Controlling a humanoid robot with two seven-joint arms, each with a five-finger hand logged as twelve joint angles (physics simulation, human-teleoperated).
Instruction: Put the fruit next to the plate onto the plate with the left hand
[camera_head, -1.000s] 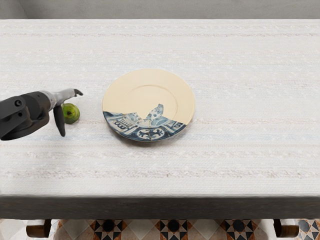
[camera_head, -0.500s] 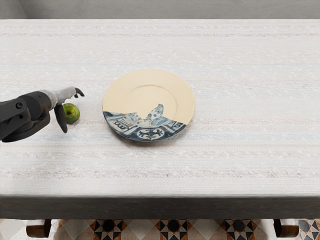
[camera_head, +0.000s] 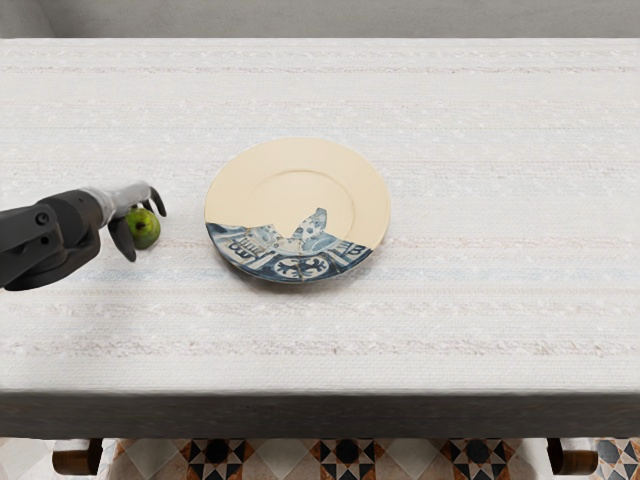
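A small green fruit (camera_head: 145, 229) lies on the tablecloth, left of the cream plate (camera_head: 297, 190) with its blue patterned front part. My left hand (camera_head: 138, 218) comes in from the left edge and curls around the fruit: the upper fingers (camera_head: 153, 197) bend over its far side and the thumb reaches down its near left side. The hand wraps the fruit closely. A gap of cloth separates fruit and plate. No right arm shows.
The table carries a white striped cloth (camera_head: 450, 120). Its front edge (camera_head: 320, 410) runs across the bottom, with patterned floor tiles below.
The left hand's fingers have curled in around the fruit, the thumb drawing closer to it. The forearm has lowered slightly. The fruit and the plate have stayed in place.
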